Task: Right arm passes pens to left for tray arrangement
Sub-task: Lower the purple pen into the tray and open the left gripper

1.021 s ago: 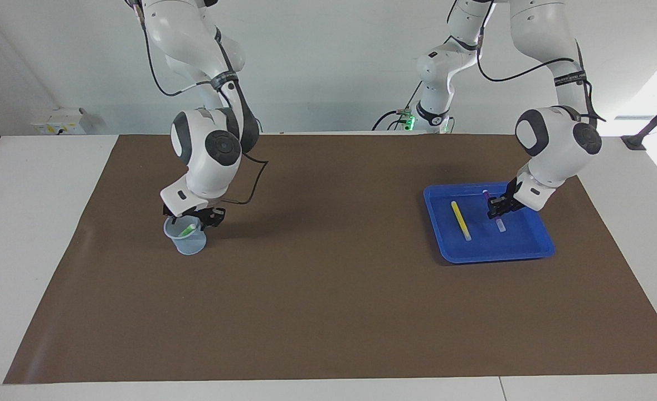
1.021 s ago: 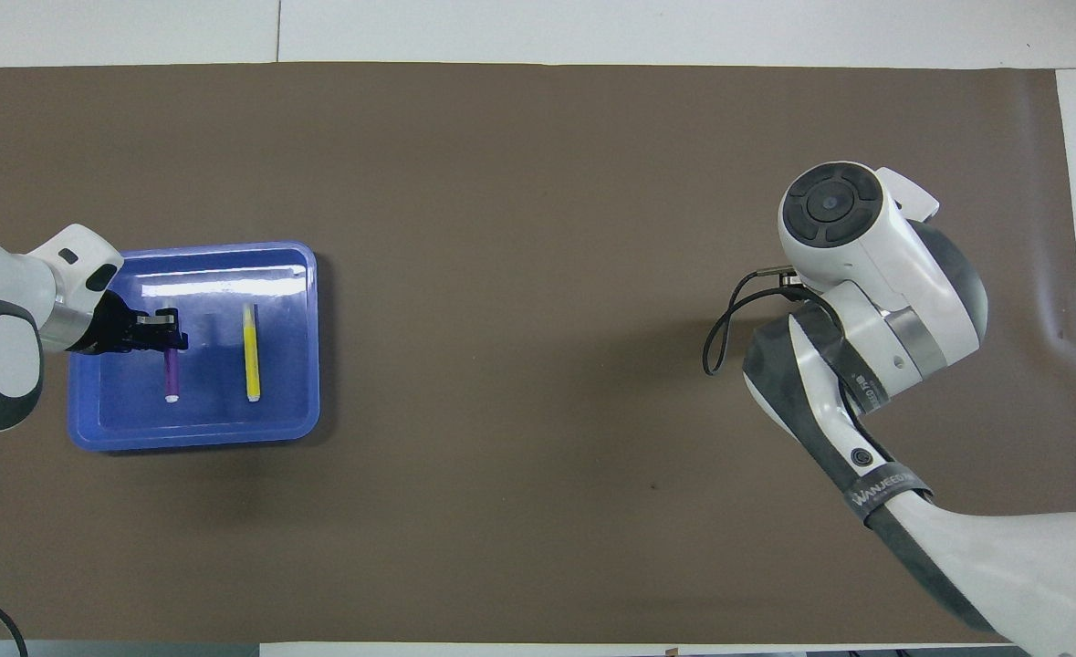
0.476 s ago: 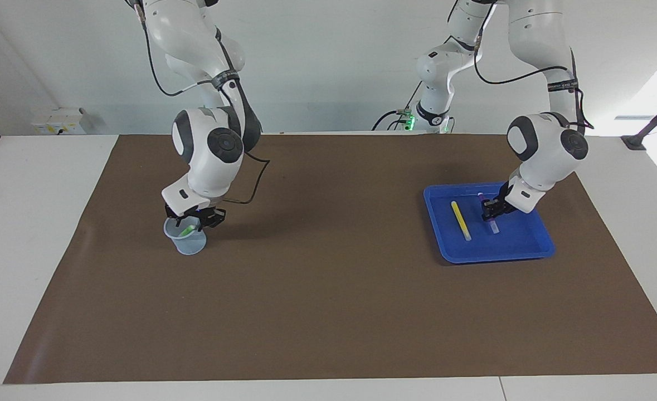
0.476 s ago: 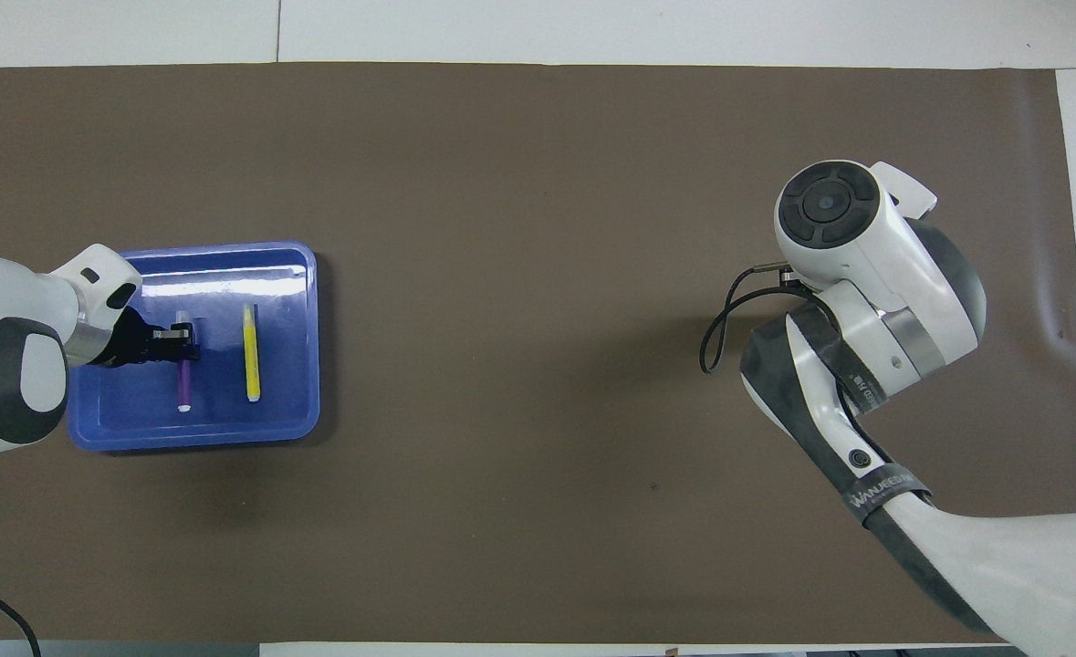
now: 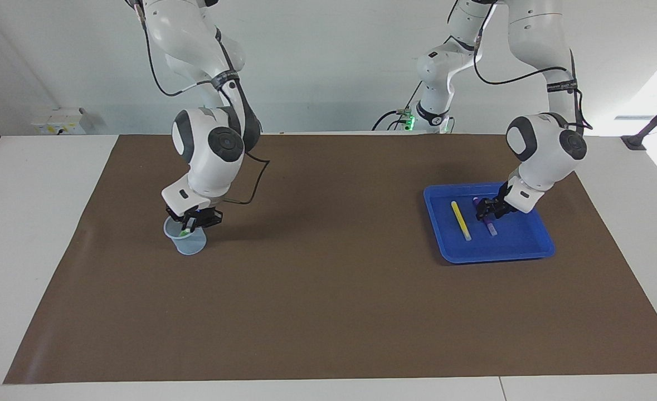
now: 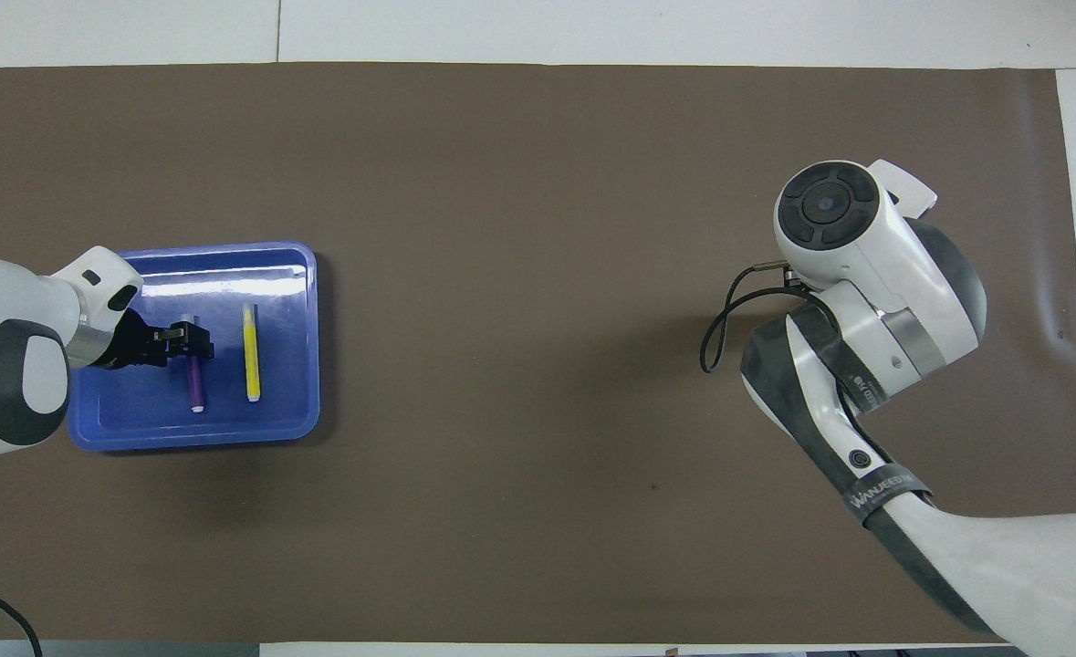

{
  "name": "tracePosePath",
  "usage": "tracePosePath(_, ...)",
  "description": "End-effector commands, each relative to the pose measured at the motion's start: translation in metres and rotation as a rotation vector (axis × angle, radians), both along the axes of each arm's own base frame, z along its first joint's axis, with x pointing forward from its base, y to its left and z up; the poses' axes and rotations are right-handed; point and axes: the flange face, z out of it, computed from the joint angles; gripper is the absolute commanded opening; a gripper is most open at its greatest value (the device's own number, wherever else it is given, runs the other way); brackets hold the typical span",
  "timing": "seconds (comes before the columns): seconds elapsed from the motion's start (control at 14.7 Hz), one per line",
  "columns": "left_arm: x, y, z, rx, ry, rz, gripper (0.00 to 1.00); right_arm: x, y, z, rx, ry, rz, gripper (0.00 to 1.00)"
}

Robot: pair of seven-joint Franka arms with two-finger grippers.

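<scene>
Two pens in the tray, one in the cup

The left gripper [image 5: 484, 211] hangs over the blue tray [image 5: 534, 245], jaws parted around the purple pen [image 5: 490, 227] lying beside the yellow pen [image 5: 461, 220]. The right gripper [image 5: 190, 221] reaches into the translucent cup [image 5: 186, 243], jaws closed on the green pen [image 5: 185, 230].

A bright blue tray [image 5: 529, 252] held a yellow pen [image 5: 461, 220] and a purple pen [image 5: 489, 225], each with a whitish end. A green pen [image 5: 185, 229] showed inside a pale translucent cup [image 5: 188, 243]. A plain brown mat [image 5: 328, 301] covered a white table [image 5: 27, 184]. Both arms were white with dark grey joints; the left gripper [image 5: 485, 210] and right gripper [image 5: 193, 220] were black.
</scene>
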Motion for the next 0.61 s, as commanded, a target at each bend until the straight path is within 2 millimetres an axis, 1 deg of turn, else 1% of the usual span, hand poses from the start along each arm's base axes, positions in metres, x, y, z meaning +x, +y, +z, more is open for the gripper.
tracePosePath(0.0, -0.002, 0.003, -0.001, 0.018, -0.013, -0.007, 1.0, -0.002, -0.004, 0.033, -0.009, -0.042, 0.023, 0.0)
tracePosePath(0.14, 0.0, 0.004, 0.002, 0.017, -0.007, -0.007, 1.0, -0.009, -0.004, 0.066, -0.001, -0.087, 0.016, 0.0)
tracePosePath(0.2, 0.002, 0.004, 0.007, 0.015, 0.0, -0.007, 1.0, -0.012, -0.005, 0.082, -0.005, -0.101, 0.019, 0.0)
tracePosePath(0.27, 0.006, 0.003, 0.016, 0.013, 0.012, -0.011, 1.0, -0.013, 0.002, 0.096, 0.008, -0.113, 0.019, 0.0)
tracePosePath(0.34, 0.01, 0.003, 0.03, 0.01, 0.031, -0.015, 1.0, -0.013, 0.012, 0.113, 0.051, -0.12, -0.004, 0.0)
tracePosePath(0.48, 0.02, 0.001, 0.061, 0.003, 0.062, -0.014, 1.0, -0.013, 0.026, 0.138, 0.122, -0.103, -0.06, 0.0)
tracePosePath(0.54, 0.023, -0.004, 0.075, 0.004, 0.08, 0.009, 1.0, -0.012, 0.033, 0.151, 0.174, -0.108, -0.081, 0.0)
